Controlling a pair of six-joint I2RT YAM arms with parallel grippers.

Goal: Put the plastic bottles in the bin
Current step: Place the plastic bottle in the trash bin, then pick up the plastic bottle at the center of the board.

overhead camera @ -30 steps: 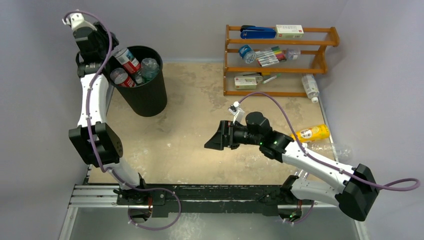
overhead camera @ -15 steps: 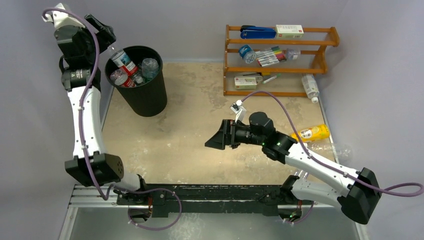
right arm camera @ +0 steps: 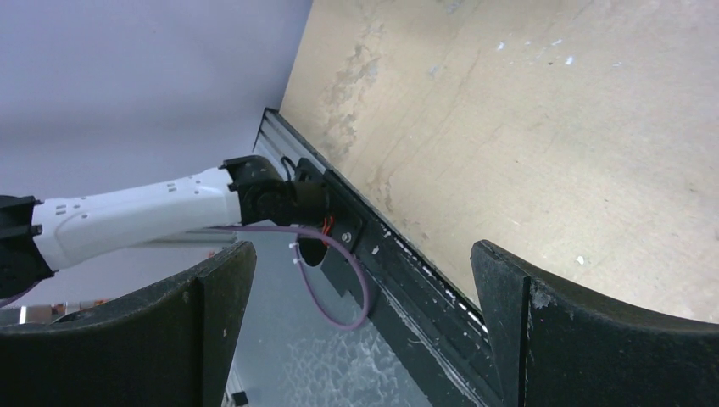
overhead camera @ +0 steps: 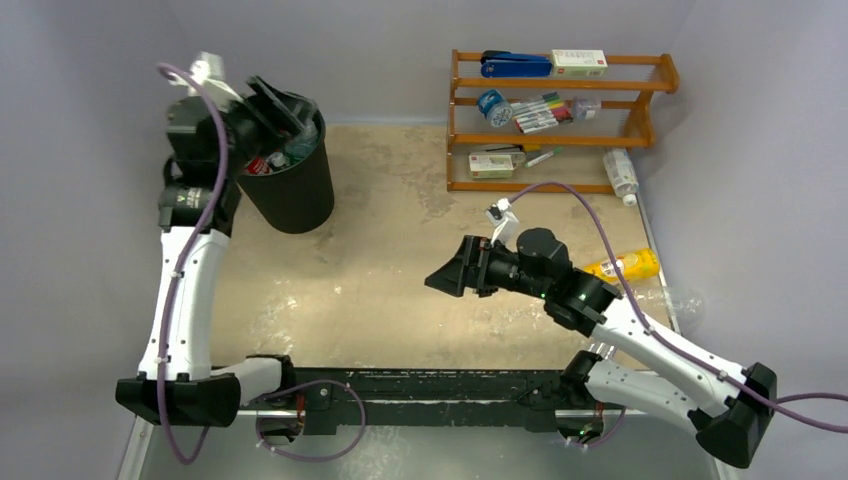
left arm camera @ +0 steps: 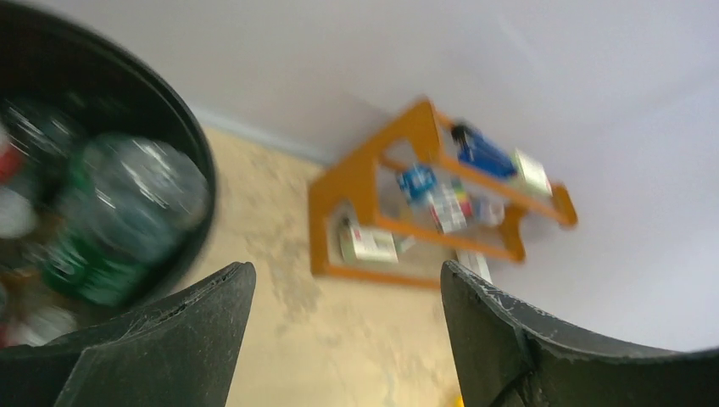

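Left gripper (overhead camera: 275,105) swung over bin (overhead camera: 297,200), jaws apart; bottle (left arm camera: 127,212) label blurred, perhaps green.

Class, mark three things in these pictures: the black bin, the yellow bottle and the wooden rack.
bin (overhead camera: 300,195), top view, on its outer wall.
yellow bottle (overhead camera: 628,265), top view, on its label.
wooden rack (overhead camera: 455,125), top view, on its left upright.

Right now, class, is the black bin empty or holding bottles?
Not empty: the left wrist view shows several bottles inside the bin.
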